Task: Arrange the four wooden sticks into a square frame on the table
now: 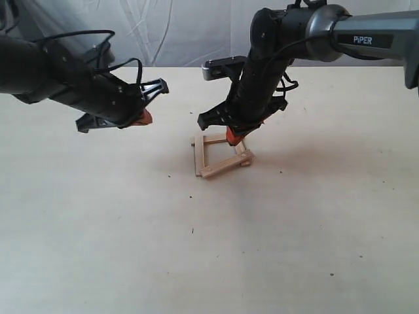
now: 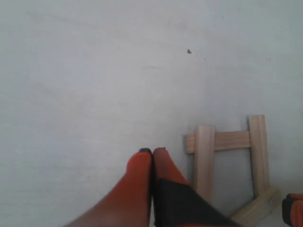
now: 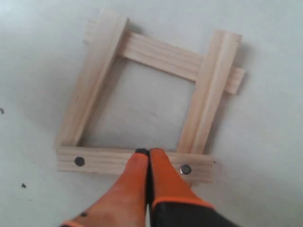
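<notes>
The four wooden sticks lie on the table (image 1: 98, 216) as a small square frame (image 1: 221, 157), overlapping at the corners. In the right wrist view, two plain sticks (image 3: 92, 80) (image 3: 210, 90) rest across a third plain stick (image 3: 161, 54), and a stick with two dark holes (image 3: 99, 161) lies on top of their other ends. My right gripper (image 3: 149, 152) is shut, its orange tips right over the holed stick's middle, holding nothing. My left gripper (image 1: 143, 118) hovers left of the frame, shut and empty. The left wrist view shows that gripper (image 2: 152, 151) beside part of the frame (image 2: 204, 156).
A white cloth backdrop (image 1: 183, 33) hangs behind the table's far edge. Tiny dark specks (image 1: 192, 230) dot the tabletop. The right arm (image 1: 262, 72) leans over the frame from the back right. An orange fingertip (image 2: 293, 213) of the right gripper shows at the left wrist view's corner.
</notes>
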{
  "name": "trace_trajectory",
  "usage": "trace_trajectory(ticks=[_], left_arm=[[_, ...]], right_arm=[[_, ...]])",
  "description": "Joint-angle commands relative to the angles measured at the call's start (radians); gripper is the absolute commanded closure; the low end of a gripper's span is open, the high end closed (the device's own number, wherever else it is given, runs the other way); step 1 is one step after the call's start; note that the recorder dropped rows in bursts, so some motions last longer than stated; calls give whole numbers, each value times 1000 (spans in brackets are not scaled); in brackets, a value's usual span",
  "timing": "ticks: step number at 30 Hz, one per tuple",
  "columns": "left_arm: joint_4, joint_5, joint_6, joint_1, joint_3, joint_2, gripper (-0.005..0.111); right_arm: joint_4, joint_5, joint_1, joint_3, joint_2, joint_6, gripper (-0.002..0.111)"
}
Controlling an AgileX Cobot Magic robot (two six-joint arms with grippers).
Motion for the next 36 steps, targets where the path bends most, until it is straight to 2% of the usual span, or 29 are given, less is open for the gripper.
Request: trace_trajectory(ticks=[1, 5, 10, 13, 17, 22, 36], left_arm=[[-247, 93, 209, 16, -123, 113, 107], [-425, 255, 366, 27, -244, 204, 107], [-466, 329, 363, 15, -345, 307, 107], [-483, 355, 363, 13, -375, 351, 107], [-481, 389, 363, 13, -386, 380, 107], [-474, 391, 363, 13, -386, 384, 107], [-453, 381, 363, 13, -386, 384, 107]], right_arm=[[8, -110, -2, 153, -97, -8, 109], [10, -250, -2, 295, -179, -41, 109], [29, -334, 5, 381, -206, -53, 109], [106, -337, 7, 393, -189, -69, 109], [205, -332, 28, 393, -175, -146, 109], [192, -339, 65, 393, -166, -146, 109], [225, -341, 65, 382, -118, -146, 109]])
